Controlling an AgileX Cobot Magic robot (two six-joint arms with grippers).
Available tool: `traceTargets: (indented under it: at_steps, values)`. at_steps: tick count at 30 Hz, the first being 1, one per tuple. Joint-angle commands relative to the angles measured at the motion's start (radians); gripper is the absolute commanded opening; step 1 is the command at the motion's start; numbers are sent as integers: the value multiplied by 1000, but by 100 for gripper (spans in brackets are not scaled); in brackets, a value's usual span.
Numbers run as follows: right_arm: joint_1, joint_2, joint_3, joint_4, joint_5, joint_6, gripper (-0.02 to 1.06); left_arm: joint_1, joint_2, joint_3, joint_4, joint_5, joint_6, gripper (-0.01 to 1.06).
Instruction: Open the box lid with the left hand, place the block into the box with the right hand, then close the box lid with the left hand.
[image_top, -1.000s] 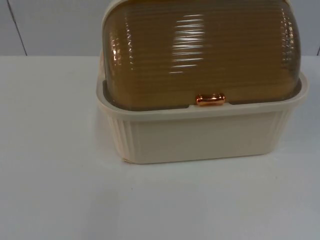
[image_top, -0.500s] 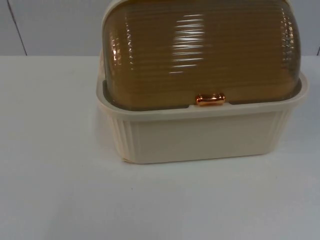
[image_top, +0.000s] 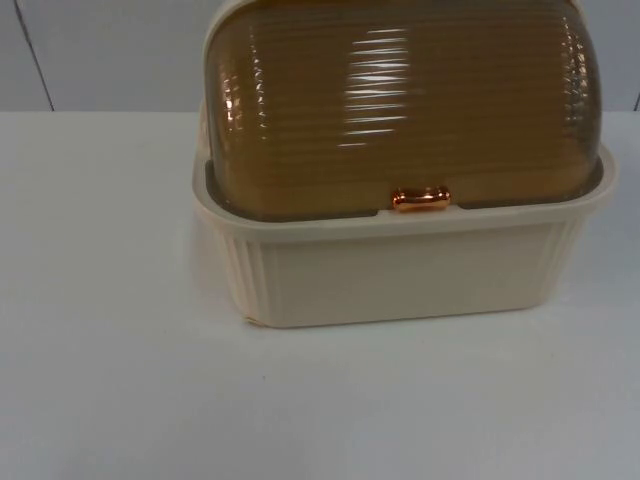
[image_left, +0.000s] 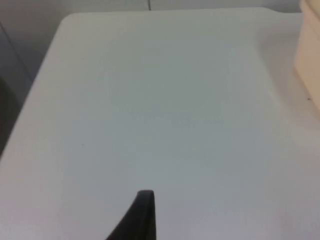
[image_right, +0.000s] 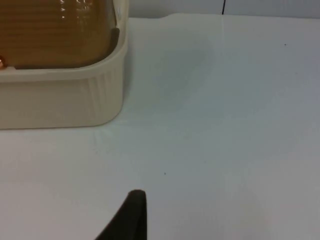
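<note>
The cream ribbed box (image_top: 400, 270) sits far on the white table (image_top: 120, 380), its amber ridged domed lid (image_top: 400, 100) closed, copper handle (image_top: 420, 198) at the rim. The left gripper (image_left: 142, 215) hangs over bare table left of the box and the right gripper (image_right: 131, 215) right of it; whether either is open, I cannot tell.

The left gripper (image_left: 142, 215) is hovering above the table top (image_left: 165, 120), one black fingertip showing, well off to the side of the box (image_left: 310, 55), touching nothing. The right gripper (image_right: 131, 216) is hanging over the table on the other side, near the box's ribbed corner but apart from it, one dark fingertip in sight, nothing against it. Both arms are waiting, wrists angled down toward the surface, neither reaching for the closed lid (image_top: 400, 100).
</note>
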Motion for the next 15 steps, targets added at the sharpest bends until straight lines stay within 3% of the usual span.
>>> traceTargets:
  at_steps: [1,15]
  values:
    - [4,-3,7,-9,-13,1,105,2,-3,6,42,-15,-1,104]
    - [4,-3,7,-5,-13,14,105,2,-3,8,74,-11,-70,104]
